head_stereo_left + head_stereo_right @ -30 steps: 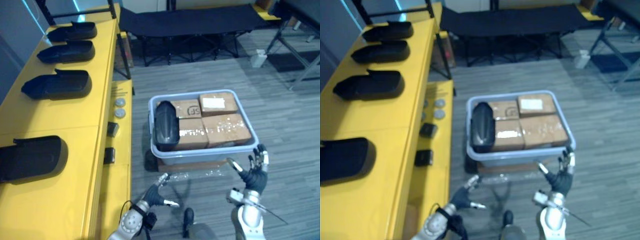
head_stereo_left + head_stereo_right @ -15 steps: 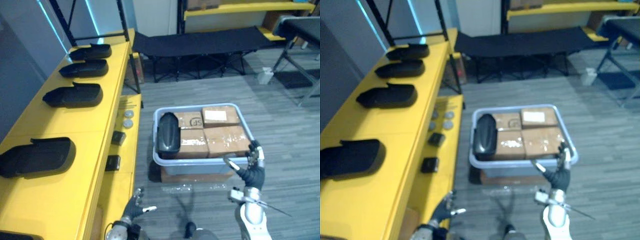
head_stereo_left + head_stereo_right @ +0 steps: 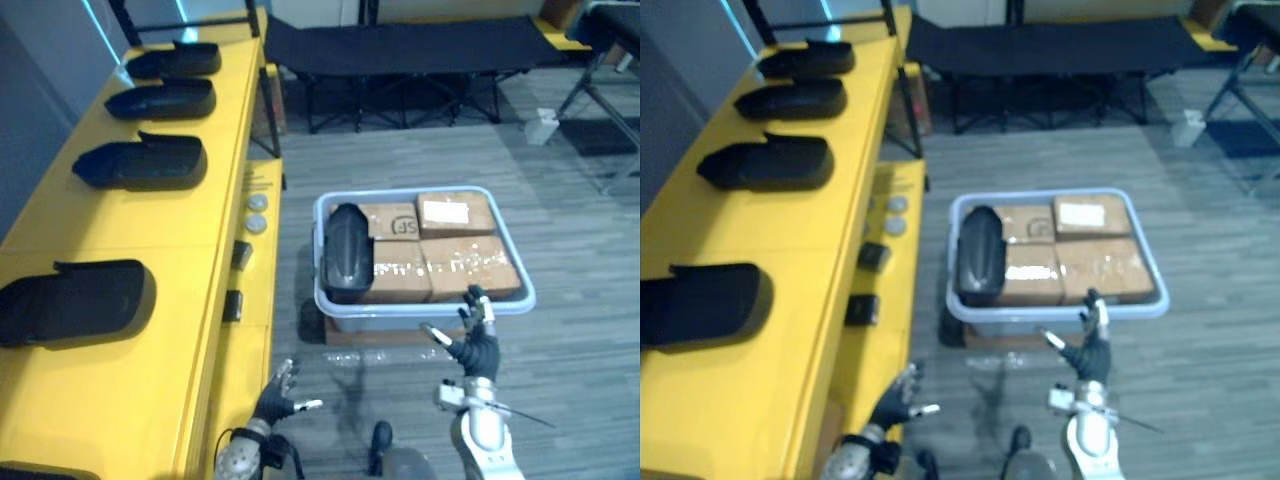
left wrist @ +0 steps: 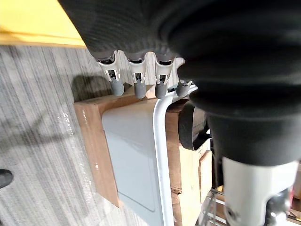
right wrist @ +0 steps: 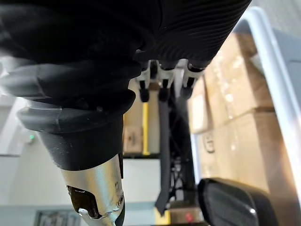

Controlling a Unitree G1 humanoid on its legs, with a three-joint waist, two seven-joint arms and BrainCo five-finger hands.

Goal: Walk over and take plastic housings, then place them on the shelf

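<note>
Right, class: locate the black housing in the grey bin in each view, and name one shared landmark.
Left eye view: black housing at the bin's left end, beside the boxes.
Right eye view: housing, same place.
Left wrist view: probably the dark shape just inside the bin's rim.
Right wrist view: dark shell against the boxes.
Shared landmark: the bin's pale rim.

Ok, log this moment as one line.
left robot hand: open, empty | right robot hand: open, near bin rim | housing: in bin, left of boxes | shelf: other housings on it
</note>
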